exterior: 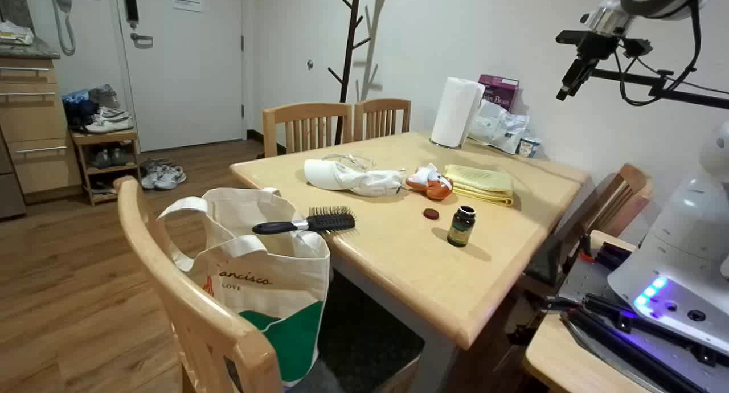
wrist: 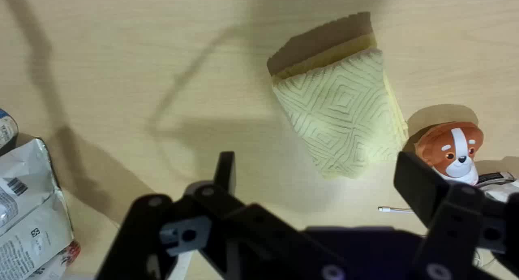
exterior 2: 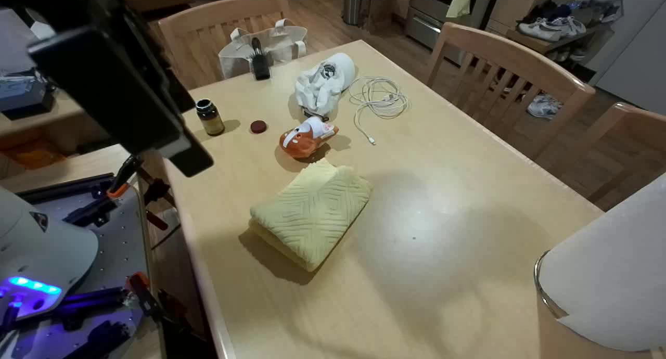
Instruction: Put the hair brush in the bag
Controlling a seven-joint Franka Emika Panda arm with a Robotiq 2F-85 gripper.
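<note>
Across the bag-side edge of the counter (exterior: pixel 393 245), the hair brush (exterior: pixel 333 221) is laid bristles up; its head is supported at that edge, while its handle is extended over the mouth of the bag (exterior: pixel 273 296); whether handle and bag are touching cannot be told; the bag is set upright on a chair (exterior: pixel 216 324) just beside the edge; high above the counter, well apart from the brush, the claw (wrist: pixel 314 166) is held released, its jaws spread wide. Near the corner shared by the bag-side and robot-side edges, a dark bottle (exterior: pixel 460 229) is stood upright, with a red lid (exterior: pixel 431 213) placed near it; toward the opposite end of the bag-side edge, a white cap (exterior 2: pixel 323 86) is placed, and a coiled cable (exterior 2: pixel 387 107) is laid between it and the chair-lined edge; a yellow cloth (exterior 2: pixel 312 208) is folded toward the robot-side edge, with a toy dog (exterior 2: pixel 304 139) placed between it and the cap.
</note>
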